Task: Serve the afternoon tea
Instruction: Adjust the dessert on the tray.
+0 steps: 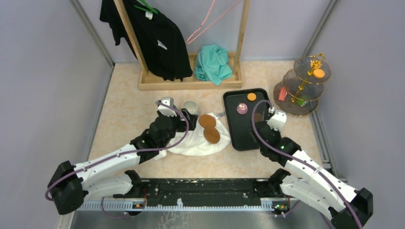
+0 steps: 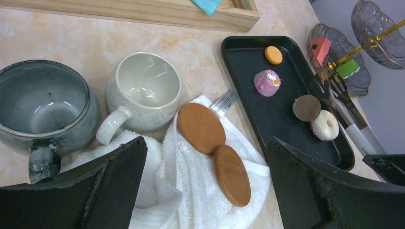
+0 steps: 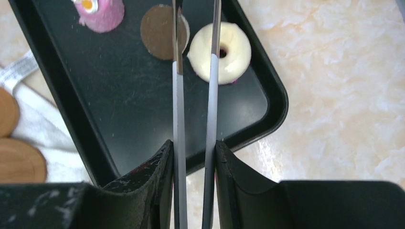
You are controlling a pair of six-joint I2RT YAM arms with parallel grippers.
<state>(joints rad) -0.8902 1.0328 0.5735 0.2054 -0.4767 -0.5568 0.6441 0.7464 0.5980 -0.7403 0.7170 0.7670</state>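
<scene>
My right gripper (image 3: 193,148) is shut on the long metal tongs (image 3: 178,109), which reach over the black tray (image 3: 119,105). One tong arm crosses a white doughnut (image 3: 234,47), the other the edge of a brown disc (image 3: 157,31); the tips are cut off. A pink sweet (image 3: 102,14) and an orange disc (image 1: 251,97) also lie on the tray. The glass three-tier stand (image 1: 303,86) at the right holds an orange disc (image 1: 319,73), a red piece (image 2: 319,47) and a green piece (image 2: 347,67). My left gripper (image 2: 205,143) hangs open over a white towel, near the grey mug (image 2: 43,109).
A white mug (image 2: 143,90) stands beside the grey one. Two wooden coasters (image 2: 200,126) lie on the white towel (image 2: 200,191). At the back is a wooden clothes rack (image 1: 191,81) with a black garment and a teal cloth. Grey walls close in both sides.
</scene>
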